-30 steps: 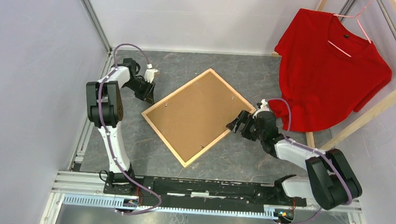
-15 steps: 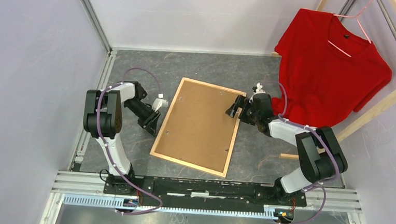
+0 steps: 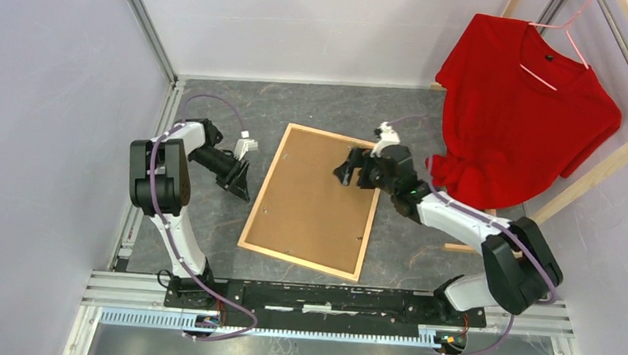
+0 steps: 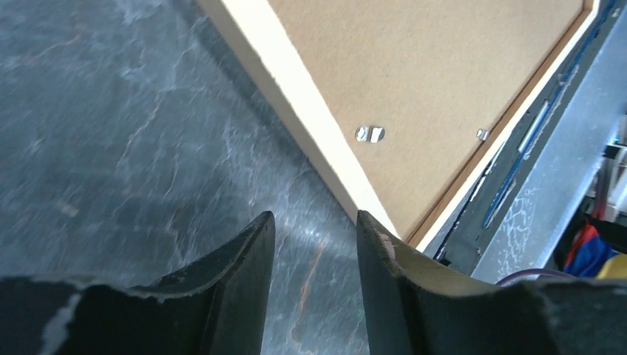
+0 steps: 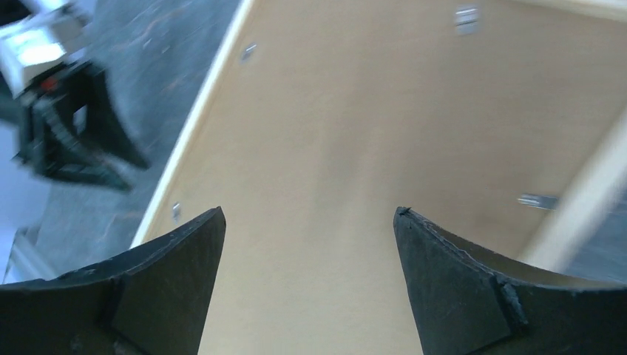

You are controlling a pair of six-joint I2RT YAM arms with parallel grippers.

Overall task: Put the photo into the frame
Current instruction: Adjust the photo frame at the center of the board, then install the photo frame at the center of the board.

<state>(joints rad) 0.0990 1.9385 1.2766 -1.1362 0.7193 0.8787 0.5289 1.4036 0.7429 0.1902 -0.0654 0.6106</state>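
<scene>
The light wooden frame (image 3: 312, 200) lies back-up on the dark table, its brown fibreboard back showing; it also shows in the left wrist view (image 4: 414, 74) and the right wrist view (image 5: 355, 140). The photo is out of view. My left gripper (image 3: 240, 188) is open and empty, low over the table just left of the frame's left rail (image 4: 296, 126). My right gripper (image 3: 345, 173) is open and empty, over the fibreboard back near the frame's upper right corner.
A red T-shirt (image 3: 529, 108) hangs on a wooden-beam rack (image 3: 600, 162) at the back right. Small metal tabs (image 4: 368, 134) sit along the frame's back. Grey walls close the left and far sides. The arm-base rail (image 3: 320, 297) runs along the near edge.
The frame turned from a diamond pose to nearly upright, then stayed. My right gripper moved left from the frame's right edge onto its back. My left gripper shifted slightly beside the left rail.
</scene>
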